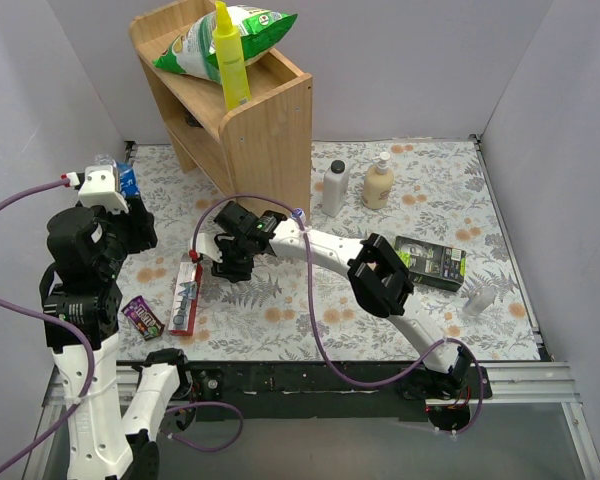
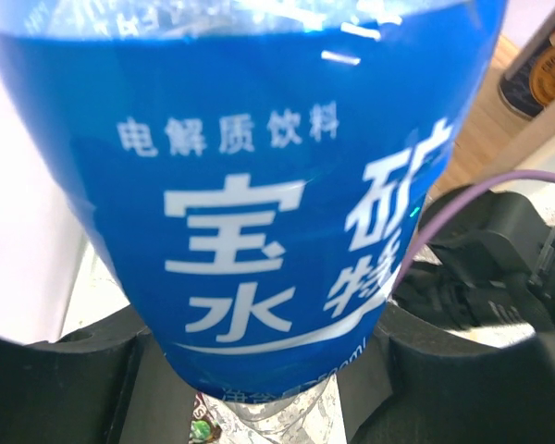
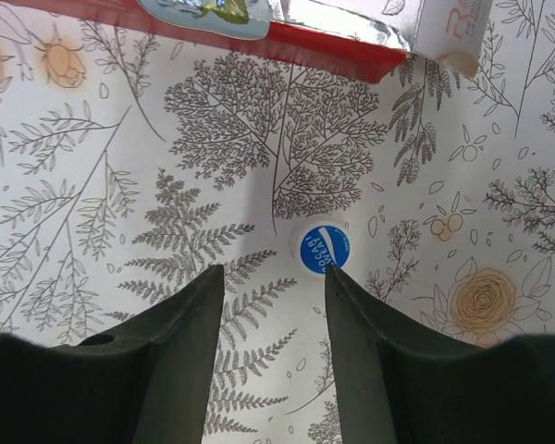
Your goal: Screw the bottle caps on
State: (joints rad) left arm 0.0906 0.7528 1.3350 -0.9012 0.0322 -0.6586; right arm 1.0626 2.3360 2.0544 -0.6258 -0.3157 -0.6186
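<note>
A robotics laboratory test cell is shown, not a lived-in room: a left arm (image 1: 80,270) and a right arm (image 1: 380,275) are bolted to a metal rail (image 1: 530,378) at the near edge of a bench (image 1: 440,215), which is boxed in by plain pale walls (image 1: 30,100). Purple cables (image 1: 20,197) are left looped in the open. Household goods are set out as props on the floral-printed bench: a small wooden shelf (image 1: 270,130), a green snack bag (image 1: 230,35), a pump bottle (image 1: 379,182) and a toothpaste box (image 1: 186,295).
</note>
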